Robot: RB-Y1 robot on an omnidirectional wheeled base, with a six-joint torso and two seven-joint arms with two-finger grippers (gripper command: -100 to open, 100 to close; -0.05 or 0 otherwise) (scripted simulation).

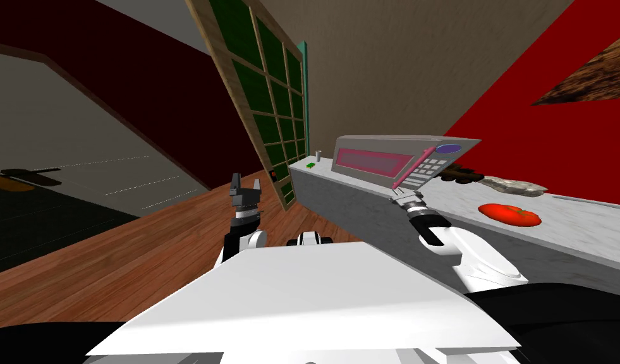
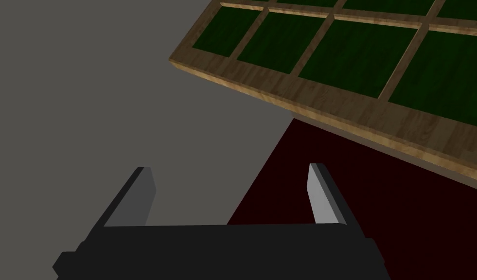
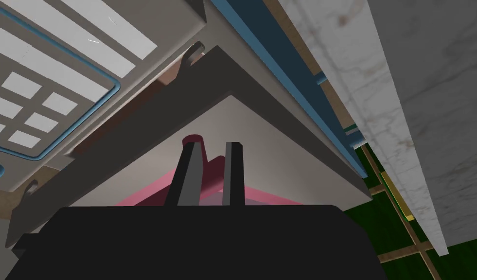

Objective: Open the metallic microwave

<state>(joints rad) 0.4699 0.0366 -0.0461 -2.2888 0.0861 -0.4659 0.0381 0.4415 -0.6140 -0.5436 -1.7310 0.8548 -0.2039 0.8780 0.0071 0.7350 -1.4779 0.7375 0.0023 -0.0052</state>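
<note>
A grey microwave (image 1: 390, 148) with a pink window and a keypad stands on the marble counter (image 1: 574, 234). My right gripper (image 1: 400, 197) reaches up to the lower end of its pink handle (image 1: 408, 167). In the right wrist view the right gripper (image 3: 210, 160) is not yet shut on the dark pink handle (image 3: 213, 176). The grey door (image 3: 242, 121) stands slightly off the keypad panel (image 3: 33, 112), with its latch hooks showing. My left gripper (image 1: 246, 183) hangs open over the wood floor, away from the counter; in the left wrist view the left gripper (image 2: 230, 194) holds nothing.
On the counter right of the microwave lie a red tomato-like object (image 1: 509, 213), a grey-brown lump (image 1: 514, 185) and a dark item (image 1: 463, 174). A small cup (image 1: 318, 153) and a green item (image 1: 310, 165) sit at its far end. A wooden lattice frame (image 1: 270, 107) stands beyond.
</note>
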